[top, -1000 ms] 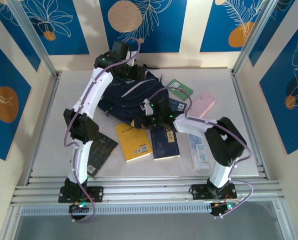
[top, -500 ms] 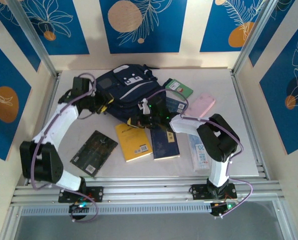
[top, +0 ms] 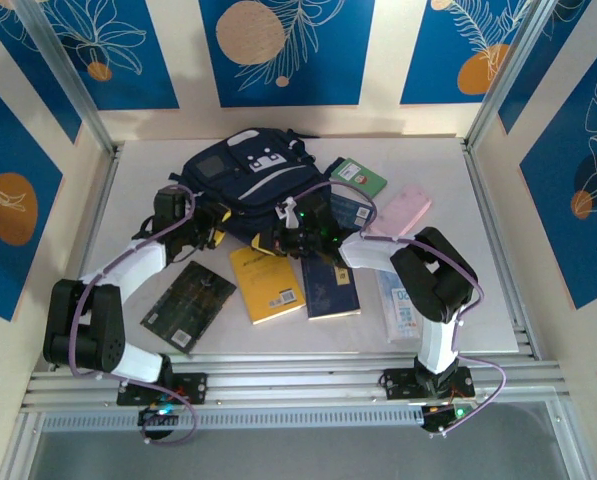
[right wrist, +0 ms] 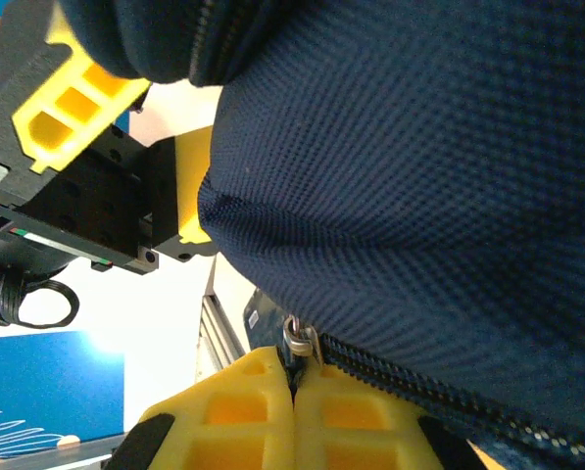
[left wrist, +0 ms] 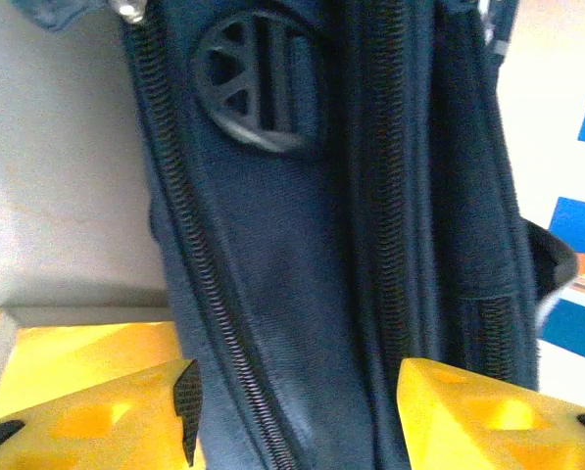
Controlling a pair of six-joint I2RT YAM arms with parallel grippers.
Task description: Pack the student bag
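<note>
The student bag, a navy backpack with white trim, lies at the back middle of the table. My left gripper is at its near-left edge. In the left wrist view that gripper is open, and its yellow fingers stand either side of a fold of the bag's fabric and its zippers. My right gripper is at the bag's near edge. In the right wrist view it is shut on the metal zipper pull under the bag's bulging cloth.
In front of the bag lie a yellow book, a navy book and a dark book. To the right are a green case, a pink case and a white box. Frame rails edge the table.
My left arm has swung from behind the bag down to its near-left side, and its jaws have opened wider. My right gripper has stayed shut at the bag's near edge.
</note>
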